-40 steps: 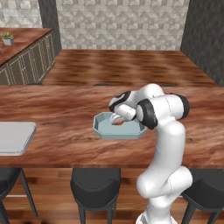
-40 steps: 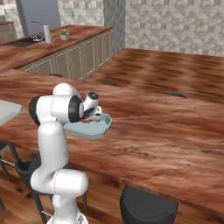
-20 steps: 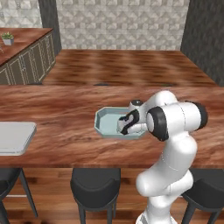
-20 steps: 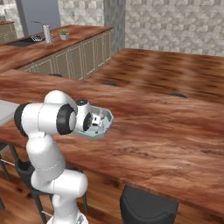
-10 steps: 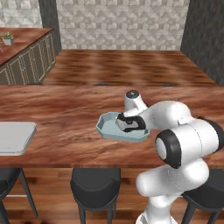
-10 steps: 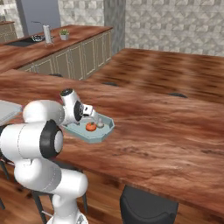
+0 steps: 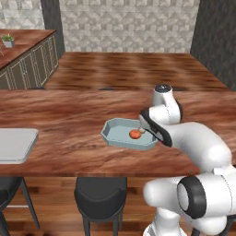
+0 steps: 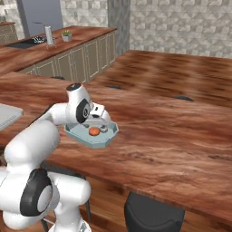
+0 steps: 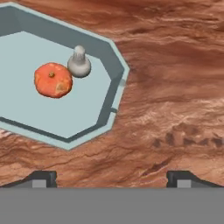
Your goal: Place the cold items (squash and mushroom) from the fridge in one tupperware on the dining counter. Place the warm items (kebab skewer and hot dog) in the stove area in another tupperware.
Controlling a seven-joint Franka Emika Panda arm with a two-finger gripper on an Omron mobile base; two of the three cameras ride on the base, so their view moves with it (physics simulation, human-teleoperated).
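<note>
A light blue octagonal tupperware (image 9: 100, 57) (image 7: 115, 138) (image 8: 79, 136) sits on the wooden dining counter. Inside it lie the round orange squash (image 9: 53, 79) (image 7: 134, 134) (image 8: 94, 131) and, touching it, a small grey-white mushroom (image 9: 79, 63) (image 7: 142, 131) (image 8: 103, 129). My gripper (image 9: 111, 178) (image 8: 100, 121) hangs just off the tupperware's near rim, over bare wood. Its jaws are open with nothing between them. The kebab skewer and the hot dog are out of view.
A flat grey tray (image 7: 14, 145) (image 8: 7, 115) lies at the counter's left end. Dark stools (image 7: 100, 196) (image 8: 154, 213) stand under the front edge. A second counter with a small plant (image 7: 8, 40) (image 8: 66, 34) runs along the far left.
The hand has drawn back from over the tupperware to its edge, and the arm has swung round. The squash and mushroom lie uncovered in the tupperware. The jaws stayed open.
</note>
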